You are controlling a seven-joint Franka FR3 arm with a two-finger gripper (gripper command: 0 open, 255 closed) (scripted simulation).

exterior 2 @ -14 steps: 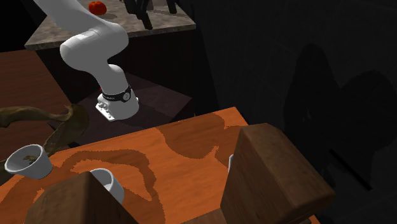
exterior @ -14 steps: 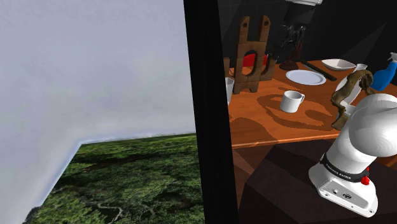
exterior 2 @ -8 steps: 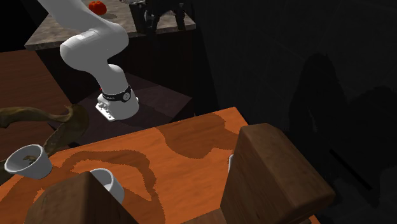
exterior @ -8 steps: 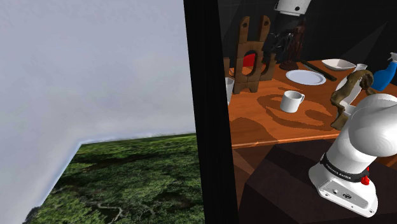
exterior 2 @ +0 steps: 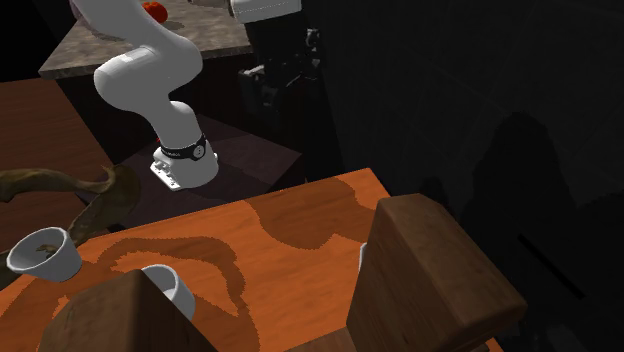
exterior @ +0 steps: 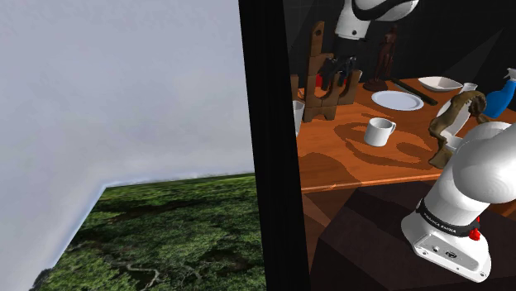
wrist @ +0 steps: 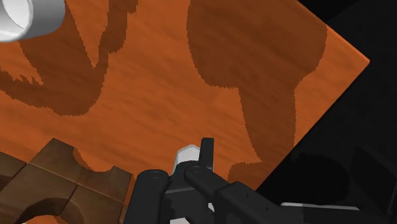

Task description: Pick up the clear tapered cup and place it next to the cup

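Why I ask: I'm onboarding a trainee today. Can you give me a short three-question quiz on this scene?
1. True or false: the tool is holding the white mug.
2. In the shoulder view, which item sits on the orange table beyond the mug, farther from the camera? A) white plate B) green book C) silver kettle
3. Fill in: the spray bottle is coloured ____.
Key: 1 false, the mug stands alone, apart from the tool. 2 A. 3 blue.
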